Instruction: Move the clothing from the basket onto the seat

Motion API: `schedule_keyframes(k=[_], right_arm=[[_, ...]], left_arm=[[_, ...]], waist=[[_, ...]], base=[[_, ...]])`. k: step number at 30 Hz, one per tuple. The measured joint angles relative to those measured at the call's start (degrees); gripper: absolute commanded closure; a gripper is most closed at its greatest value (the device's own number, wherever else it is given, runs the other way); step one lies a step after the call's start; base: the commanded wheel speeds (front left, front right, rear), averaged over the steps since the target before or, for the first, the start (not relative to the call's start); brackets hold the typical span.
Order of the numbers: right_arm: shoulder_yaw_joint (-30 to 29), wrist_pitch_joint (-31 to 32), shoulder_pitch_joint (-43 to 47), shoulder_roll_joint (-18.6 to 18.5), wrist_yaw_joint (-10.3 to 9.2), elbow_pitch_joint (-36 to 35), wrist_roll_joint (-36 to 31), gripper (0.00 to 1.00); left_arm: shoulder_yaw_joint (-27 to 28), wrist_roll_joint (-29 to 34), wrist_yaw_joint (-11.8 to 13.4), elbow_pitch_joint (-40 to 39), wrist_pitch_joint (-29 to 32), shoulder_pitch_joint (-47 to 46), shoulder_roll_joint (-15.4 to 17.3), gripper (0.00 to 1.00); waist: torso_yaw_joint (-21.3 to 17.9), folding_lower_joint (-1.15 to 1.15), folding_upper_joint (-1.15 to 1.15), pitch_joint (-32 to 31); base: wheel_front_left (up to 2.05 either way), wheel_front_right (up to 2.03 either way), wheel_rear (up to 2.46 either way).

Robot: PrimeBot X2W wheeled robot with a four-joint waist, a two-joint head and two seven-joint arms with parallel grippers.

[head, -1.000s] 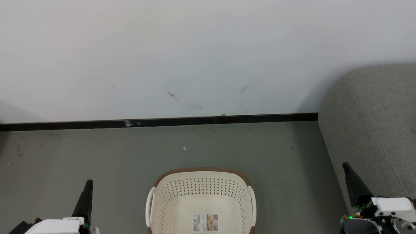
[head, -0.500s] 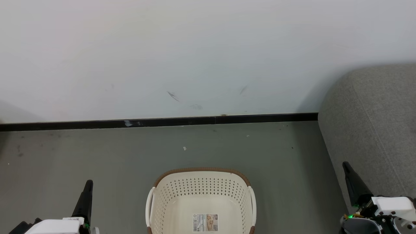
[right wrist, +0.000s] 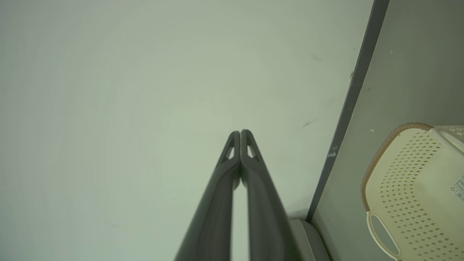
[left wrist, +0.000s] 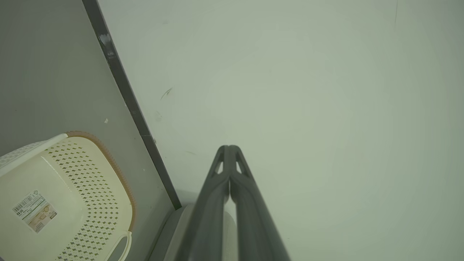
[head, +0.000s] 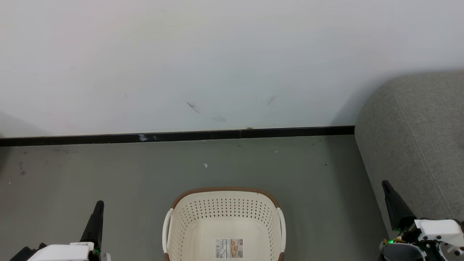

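The cream perforated basket (head: 224, 210) with a brown rim stands on the floor at the bottom centre, and inside it lies just its paper label (head: 229, 248). The red clothing is out of view. The grey sofa seat (head: 417, 145) rises at the right edge. My left gripper (head: 98, 204) is shut on nothing at the lower left, well left of the basket. My right gripper (head: 385, 184) is shut and empty at the lower right, beside the sofa's side. Both wrist views show the shut fingertips (left wrist: 229, 148) (right wrist: 240, 132) against the wall, with the basket (left wrist: 87, 188) (right wrist: 406, 174) off to one side.
A pale wall (head: 217, 54) with a few scuff marks closes off the back, a black baseboard (head: 181, 137) running along its foot. Grey floor (head: 127, 174) spreads around the basket, with small specks of debris (head: 206, 165).
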Motion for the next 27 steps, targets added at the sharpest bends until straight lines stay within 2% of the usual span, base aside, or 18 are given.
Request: schedule_keyframes(k=[27], right_arm=[[-0.1,0.0,0.0,0.0,0.00,0.0,0.0,1.00]], left_arm=[[0.0,0.0,0.0,0.1,0.0,-0.1,0.0,1.00]], waist=[[0.0,0.00,0.00,0.0]], base=[[0.00,0.00,0.00]])
